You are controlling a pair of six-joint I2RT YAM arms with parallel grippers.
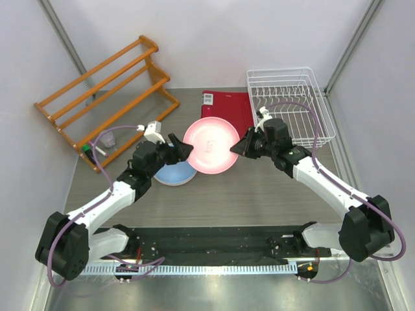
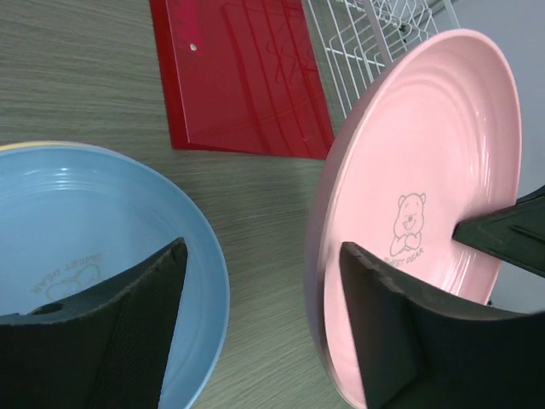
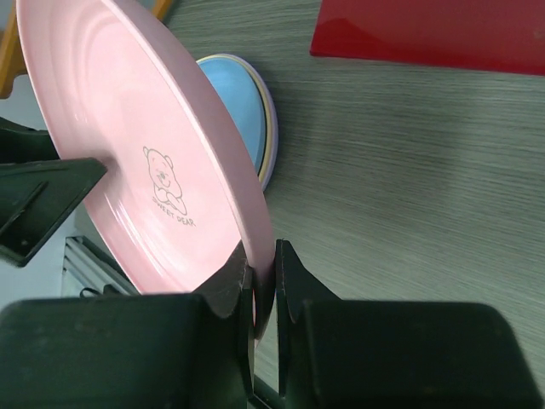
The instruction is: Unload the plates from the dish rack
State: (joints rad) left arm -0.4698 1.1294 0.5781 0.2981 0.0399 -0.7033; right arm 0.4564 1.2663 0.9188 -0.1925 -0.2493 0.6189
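Now, glossy pink bear-print plate, rim tight in right tool; left tool wide

My left arm and right arm both reach forward from their bases and angle inward, so the two wrists face each other mid-workspace. The right end effector is clamped down, with both fingers pinching the rim of the pink plate and holding it tilted on edge. The left end effector stands wide open. One finger is well out to the side and the other lies across the plate's inner face. I cannot tell whether that pad touches it.
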